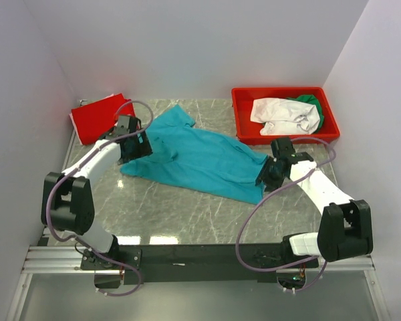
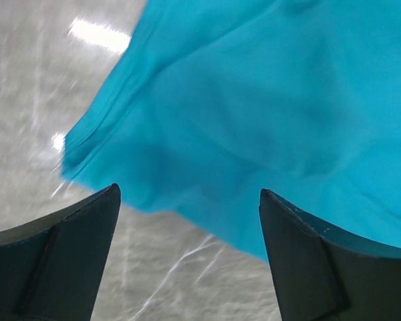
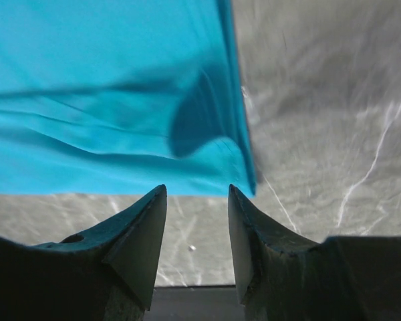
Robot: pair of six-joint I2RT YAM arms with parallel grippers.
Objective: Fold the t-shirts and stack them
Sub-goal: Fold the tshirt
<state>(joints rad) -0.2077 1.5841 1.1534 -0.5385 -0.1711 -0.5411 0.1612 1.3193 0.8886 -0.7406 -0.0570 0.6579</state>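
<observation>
The teal t-shirt (image 1: 200,157) lies spread across the middle of the marble table (image 1: 180,217), one hem at centre-left and its lower right corner at centre-right. The left gripper (image 1: 136,148) stands at the left hem, its 2 fingers wide apart with nothing between them. The right gripper (image 1: 264,178) sits at the right corner, fingers parted and empty, the hem just past their tips. Marble shows between the shirt's lower edge and the arm bases. A red t-shirt (image 1: 99,117) lies upper left. A white t-shirt (image 1: 281,114) and a green t-shirt (image 1: 311,101) lie in the red bin (image 1: 281,91) upper right.

Bare table (image 1: 187,214) free along my near side, teal shirt (image 1: 200,157) covering centre between my left gripper (image 1: 140,148) and right gripper (image 1: 265,176), red bin (image 1: 244,130) walling far right, red shirt (image 1: 97,117) far left.
</observation>
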